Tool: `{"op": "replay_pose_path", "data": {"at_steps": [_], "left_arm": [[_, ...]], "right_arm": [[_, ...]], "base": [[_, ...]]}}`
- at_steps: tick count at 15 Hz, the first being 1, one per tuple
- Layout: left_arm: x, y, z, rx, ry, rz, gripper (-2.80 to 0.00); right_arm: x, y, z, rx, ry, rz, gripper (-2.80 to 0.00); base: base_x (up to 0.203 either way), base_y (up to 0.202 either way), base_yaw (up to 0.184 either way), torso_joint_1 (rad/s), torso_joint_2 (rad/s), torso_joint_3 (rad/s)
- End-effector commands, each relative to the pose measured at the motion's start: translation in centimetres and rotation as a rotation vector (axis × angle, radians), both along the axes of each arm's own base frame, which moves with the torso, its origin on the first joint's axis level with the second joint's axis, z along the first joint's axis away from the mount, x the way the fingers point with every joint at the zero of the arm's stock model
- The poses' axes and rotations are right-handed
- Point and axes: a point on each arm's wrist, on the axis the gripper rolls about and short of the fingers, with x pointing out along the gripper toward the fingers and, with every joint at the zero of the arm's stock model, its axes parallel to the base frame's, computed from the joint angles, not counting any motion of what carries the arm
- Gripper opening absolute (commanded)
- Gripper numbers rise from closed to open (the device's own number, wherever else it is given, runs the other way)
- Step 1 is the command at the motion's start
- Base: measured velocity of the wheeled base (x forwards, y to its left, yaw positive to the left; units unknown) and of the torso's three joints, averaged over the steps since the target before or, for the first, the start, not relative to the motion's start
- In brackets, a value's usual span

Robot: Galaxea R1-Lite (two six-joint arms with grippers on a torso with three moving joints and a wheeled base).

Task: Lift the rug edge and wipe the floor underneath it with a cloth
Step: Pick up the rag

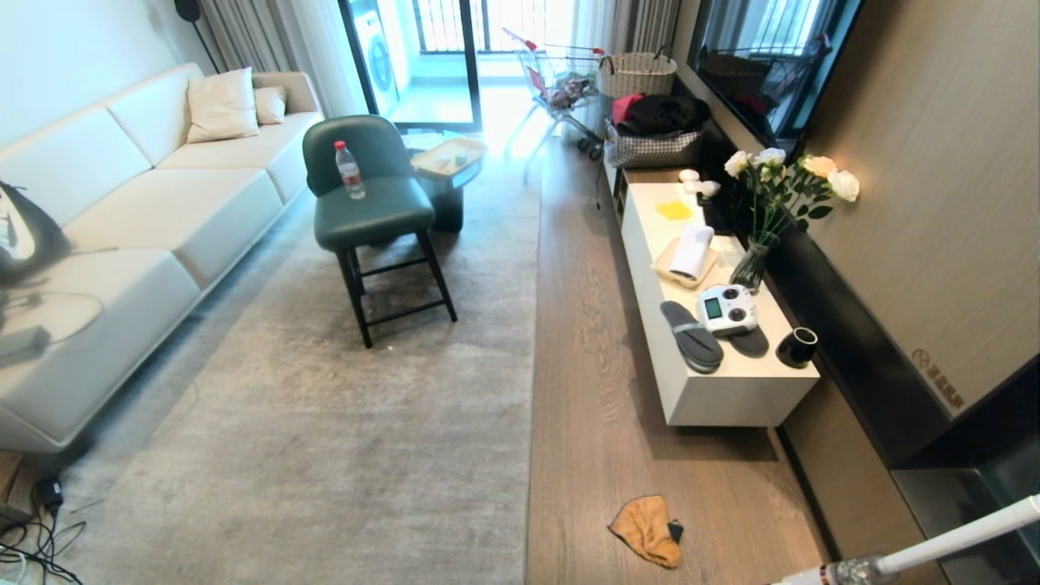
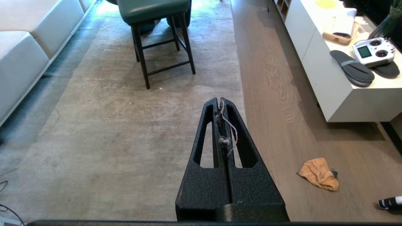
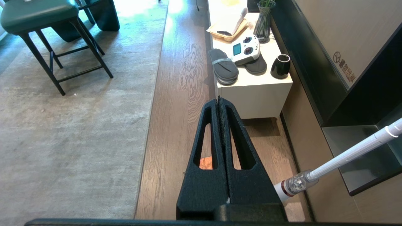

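With both the left gripper point(image 2: 221, 100) and right gripper point(image 3: 219, 99) hanging closed and empty, the crumpled orange-tan terry cloth point(image 1: 647, 530) is lying on the brown wood-grain floor point(image 1: 593, 390) clear of the pale grey-beige rug edge point(image 1: 532, 390).

Daylight, bright: enters through the glass door point(image 1: 422, 61) at the far end, which is blown out to white. Glare patch on the floor point(image 1: 520, 106) just before it. Soft shadows under the chair point(image 1: 370, 203) and beside the white worktop point(image 1: 723, 390). Straight lines bow toward head-view edges. Focus sharp throughout.
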Motion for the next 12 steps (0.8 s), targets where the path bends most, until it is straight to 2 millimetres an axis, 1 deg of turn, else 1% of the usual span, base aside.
{"op": "replay_pose_path", "data": {"at_steps": [1,12], "left_arm": [[0.00,0.00,0.00,0.000,-0.001,0.000,-2.80],[0.00,0.00,0.00,0.000,0.000,0.000,-2.80]], "right_arm": [[0.00,0.00,0.00,0.000,0.000,0.000,-2.80],[0.00,0.00,-0.01,0.000,0.001,0.000,-2.80]], "base": [[0.000,0.000,0.000,0.000,0.00,0.000],[0.000,0.000,0.000,0.000,0.00,0.000]]}}
